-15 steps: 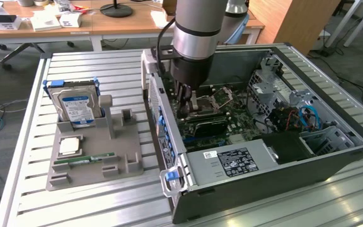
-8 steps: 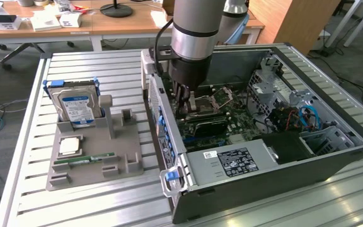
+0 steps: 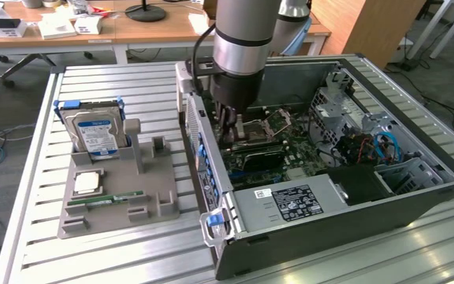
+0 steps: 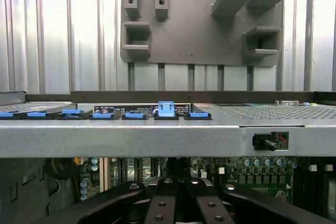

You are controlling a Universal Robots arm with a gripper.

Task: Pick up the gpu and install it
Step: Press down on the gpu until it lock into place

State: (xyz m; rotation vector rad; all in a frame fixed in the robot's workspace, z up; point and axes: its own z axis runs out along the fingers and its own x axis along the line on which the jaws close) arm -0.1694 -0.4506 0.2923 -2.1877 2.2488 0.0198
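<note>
The open computer case [image 3: 416, 195] leaves access from above. Inside, the gripper [image 3: 231, 133] sits low over the motherboard [image 3: 278, 157], close to the case's rear wall [image 3: 199, 136]. The power supply [image 3: 286, 201] and drive cage [image 3: 345, 100] crowd the remaining room.

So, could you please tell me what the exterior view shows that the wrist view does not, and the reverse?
Exterior view alone: the arm reaching into the open computer case, the hard drive standing in the grey holder, the green memory stick. Wrist view alone: a close, head-on look at the row of blue slot clips on the case's rear edge. Both: the holder, the motherboard and the shut gripper.
</note>
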